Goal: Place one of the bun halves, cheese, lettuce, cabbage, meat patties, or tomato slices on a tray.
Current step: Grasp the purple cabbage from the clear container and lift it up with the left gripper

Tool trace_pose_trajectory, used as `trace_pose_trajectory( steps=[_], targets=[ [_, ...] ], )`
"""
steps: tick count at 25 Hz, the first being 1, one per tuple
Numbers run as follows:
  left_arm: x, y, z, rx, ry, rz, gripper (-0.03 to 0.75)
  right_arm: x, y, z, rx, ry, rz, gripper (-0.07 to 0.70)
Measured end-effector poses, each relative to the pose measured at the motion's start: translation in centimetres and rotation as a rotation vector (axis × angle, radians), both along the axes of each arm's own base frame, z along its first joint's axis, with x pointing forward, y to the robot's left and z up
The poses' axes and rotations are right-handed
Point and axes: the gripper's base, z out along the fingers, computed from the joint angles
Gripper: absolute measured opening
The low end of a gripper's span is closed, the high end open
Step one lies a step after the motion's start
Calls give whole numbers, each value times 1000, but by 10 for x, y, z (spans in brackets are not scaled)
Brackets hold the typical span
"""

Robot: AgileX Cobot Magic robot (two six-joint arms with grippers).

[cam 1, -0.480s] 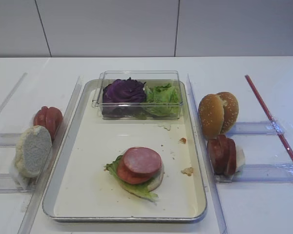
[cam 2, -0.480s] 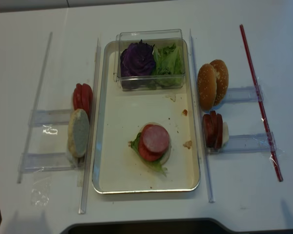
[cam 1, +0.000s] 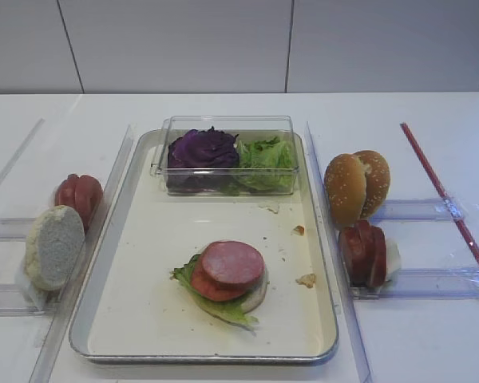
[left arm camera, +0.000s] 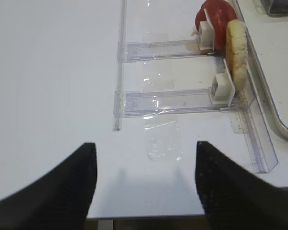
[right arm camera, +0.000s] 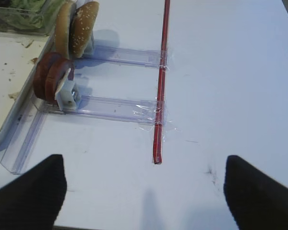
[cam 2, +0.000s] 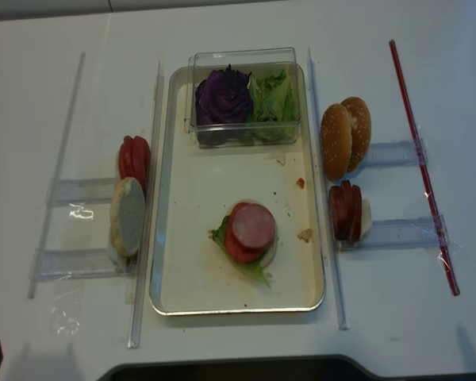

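Clear plastic racks [cam 1: 419, 209] flank the tray [cam 1: 144, 319] at frame left and right; both grippers [left arm camera: 144, 182] [right arm camera: 144, 191] spread, holding nothing.

Layout on the bench [cam 1: 223, 108]. The tray [cam 1: 136, 319] lies at centre. At its far end sits a clear box [cam 1: 227, 155], holding the cabbage [cam 1: 201, 148] on the left and lettuce [cam 1: 265, 153] on the right. Nearer the front of the tray, a stack: a bun half at the bottom, a lettuce leaf [cam 1: 223, 307] on it, a tomato slice above that, a meat patty [cam 1: 233, 262] on top. Left of the tray, clear racks [left arm camera: 168, 100] hold tomato slices [cam 1: 78, 195] behind and a bun half [cam 1: 55, 246] in front. Right of the tray, racks hold two bun halves [cam 1: 356, 186] behind and meat patties [cam 1: 363, 253] in front. A thin rod [cam 1: 443, 191] lies across the right racks' outer ends.
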Motion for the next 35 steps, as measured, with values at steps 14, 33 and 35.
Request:
trace_pose_trajectory(
  steps=[14, 33, 35],
  targets=[
    [0, 0, 0, 0, 0, 0, 448, 0, 0, 0, 0, 0, 0, 684],
    [0, 0, 0, 0, 0, 0, 434, 0, 0, 0, 0, 0, 0, 684],
    [0, 0, 0, 0, 0, 0, 433, 0, 0, 0, 0, 0, 0, 684]
  ],
)
